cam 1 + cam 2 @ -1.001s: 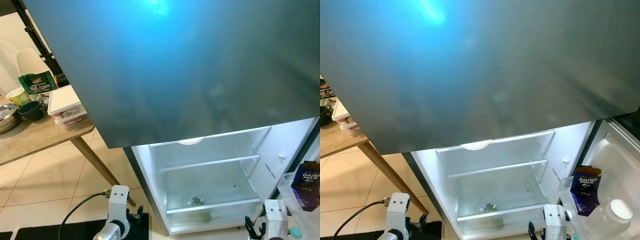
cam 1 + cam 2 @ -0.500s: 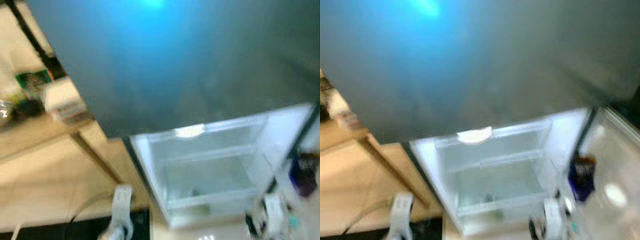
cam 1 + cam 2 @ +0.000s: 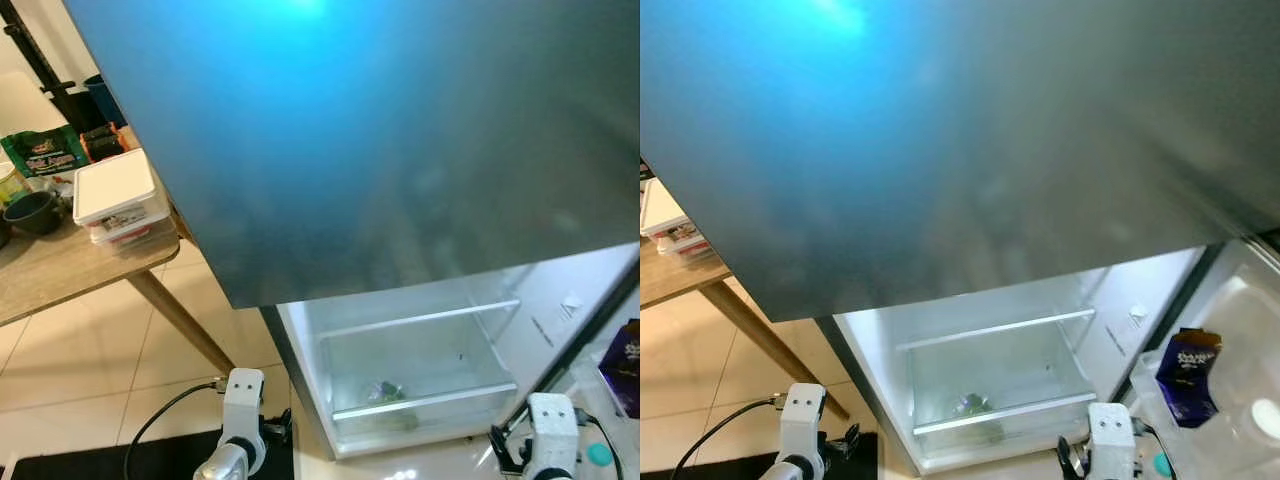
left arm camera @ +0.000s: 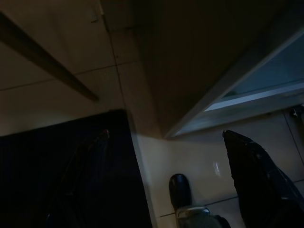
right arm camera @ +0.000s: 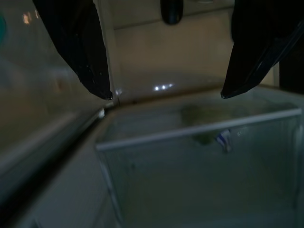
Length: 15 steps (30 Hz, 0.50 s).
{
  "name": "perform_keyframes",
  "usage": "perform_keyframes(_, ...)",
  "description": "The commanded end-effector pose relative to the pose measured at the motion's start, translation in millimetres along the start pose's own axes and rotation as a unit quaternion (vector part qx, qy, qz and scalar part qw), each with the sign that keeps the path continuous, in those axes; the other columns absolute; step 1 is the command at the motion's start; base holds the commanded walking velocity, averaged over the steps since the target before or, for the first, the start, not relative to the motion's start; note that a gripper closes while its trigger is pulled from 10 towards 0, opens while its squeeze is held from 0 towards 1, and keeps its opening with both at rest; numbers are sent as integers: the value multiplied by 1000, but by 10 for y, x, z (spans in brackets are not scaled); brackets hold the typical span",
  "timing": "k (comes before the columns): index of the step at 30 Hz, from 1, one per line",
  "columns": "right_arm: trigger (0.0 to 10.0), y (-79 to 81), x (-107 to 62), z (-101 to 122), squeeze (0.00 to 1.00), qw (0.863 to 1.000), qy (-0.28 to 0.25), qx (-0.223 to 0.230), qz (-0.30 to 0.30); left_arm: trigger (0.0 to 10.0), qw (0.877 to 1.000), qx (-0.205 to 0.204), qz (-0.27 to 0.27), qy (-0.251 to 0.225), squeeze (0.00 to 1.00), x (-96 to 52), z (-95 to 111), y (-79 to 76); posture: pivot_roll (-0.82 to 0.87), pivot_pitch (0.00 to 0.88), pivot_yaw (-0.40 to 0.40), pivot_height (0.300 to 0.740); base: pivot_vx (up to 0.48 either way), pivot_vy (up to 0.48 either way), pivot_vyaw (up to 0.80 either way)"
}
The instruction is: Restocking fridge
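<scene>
Since a second earlier my head camera had swung: the table (image 3: 70, 265) slid a little to the left of the picture and the fridge's (image 3: 410, 350) lit compartment sat at nearly the same height, though nothing itself had shifted.

Both arms hung low in front of me. The left claw (image 4: 166, 175) pointed at the floor beside a dark mat (image 4: 61, 175), its two fingers spread wide and empty. The right claw (image 5: 166, 85) faced the open fridge, fingers likewise wide apart and holding nothing.

The goods to stock lay well apart from the claws, on the table at far left: I counted two stacked lidded boxes (image 3: 115, 195), one green packet (image 3: 42, 152) and one dark bowl (image 3: 32, 212). Inside the fridge I counted two glass shelves and one small item (image 3: 388, 390) in the bottom drawer. The open door on the right carried one purple chocolate pack (image 3: 1192, 375) and one white-capped jar (image 3: 1265, 420).

My worry was the big dark door (image 3: 380, 130) overhead: turning toward the table so close under it, I judged I could knock it, or clip the table leg (image 3: 180, 320) with the left arm.
</scene>
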State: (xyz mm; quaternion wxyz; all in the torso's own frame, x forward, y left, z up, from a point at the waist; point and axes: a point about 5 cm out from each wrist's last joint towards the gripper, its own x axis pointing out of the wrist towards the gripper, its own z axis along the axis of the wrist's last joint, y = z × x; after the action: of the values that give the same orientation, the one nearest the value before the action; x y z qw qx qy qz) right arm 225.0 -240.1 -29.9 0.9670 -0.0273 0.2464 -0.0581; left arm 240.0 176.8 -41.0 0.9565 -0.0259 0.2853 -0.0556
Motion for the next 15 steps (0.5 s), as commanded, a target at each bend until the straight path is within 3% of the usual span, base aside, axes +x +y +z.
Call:
perform_keyframes(1,10000,20,-14,-32,0,1000,6,1,2,10000,1000,-2,9,13,0,-38,-71,55,-99,102,91,730,0,0,0)
perform_keyframes(15,10000,44,-12,-89,0,1000,29,-3,-3,10000,999,13,11,32,0,-17,-67,59,-93,101,99,730,0,0,0)
